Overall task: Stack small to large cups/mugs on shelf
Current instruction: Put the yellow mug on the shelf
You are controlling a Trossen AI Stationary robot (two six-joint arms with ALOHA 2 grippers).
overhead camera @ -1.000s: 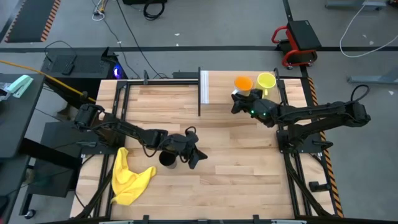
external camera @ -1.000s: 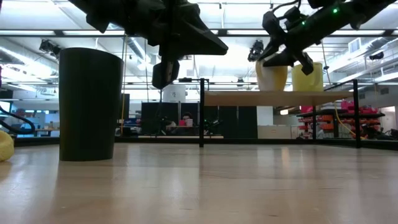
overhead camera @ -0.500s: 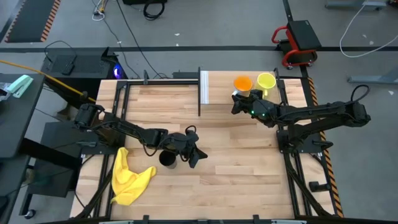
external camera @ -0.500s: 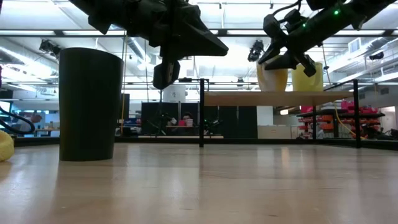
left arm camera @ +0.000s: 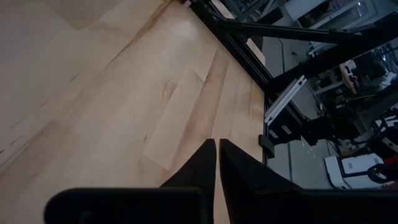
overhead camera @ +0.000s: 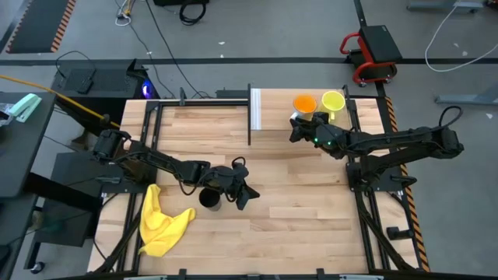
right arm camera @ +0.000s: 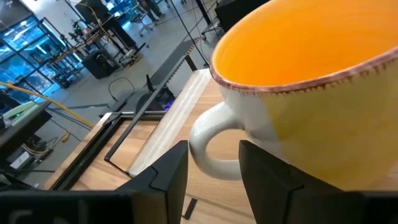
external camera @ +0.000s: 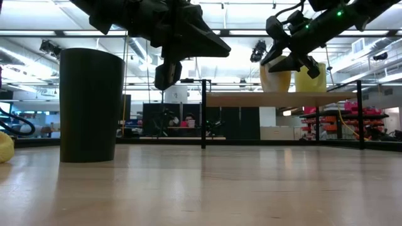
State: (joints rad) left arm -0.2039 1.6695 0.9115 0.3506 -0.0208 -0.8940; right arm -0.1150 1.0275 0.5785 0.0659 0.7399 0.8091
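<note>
Two mugs stand on the shelf point(overhead camera: 292, 117) in the high view, the orange mug point(overhead camera: 304, 104) beside the yellow-green mug point(overhead camera: 333, 101); the black cup point(overhead camera: 208, 199) stands on the surface point(overhead camera: 296, 194) beside the left gripper point(overhead camera: 243, 194). Low view: the right gripper point(external camera: 290, 58) is at the orange mug. Left wrist view: fingers point(left arm camera: 202, 169) nearly together, holding nothing. Right wrist view: fingers point(right arm camera: 168, 171) wide, straddling the white handle point(right arm camera: 214, 144).

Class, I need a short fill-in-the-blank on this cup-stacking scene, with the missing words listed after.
1. The orange mug stands on the ______.
2. The yellow cloth lies beside the ______ cup.
3. The right gripper's fingers straddle the orange mug's white ______.
4. The yellow-green mug has no ______ in it.

Missing words: shelf; black; handle; cup
</note>
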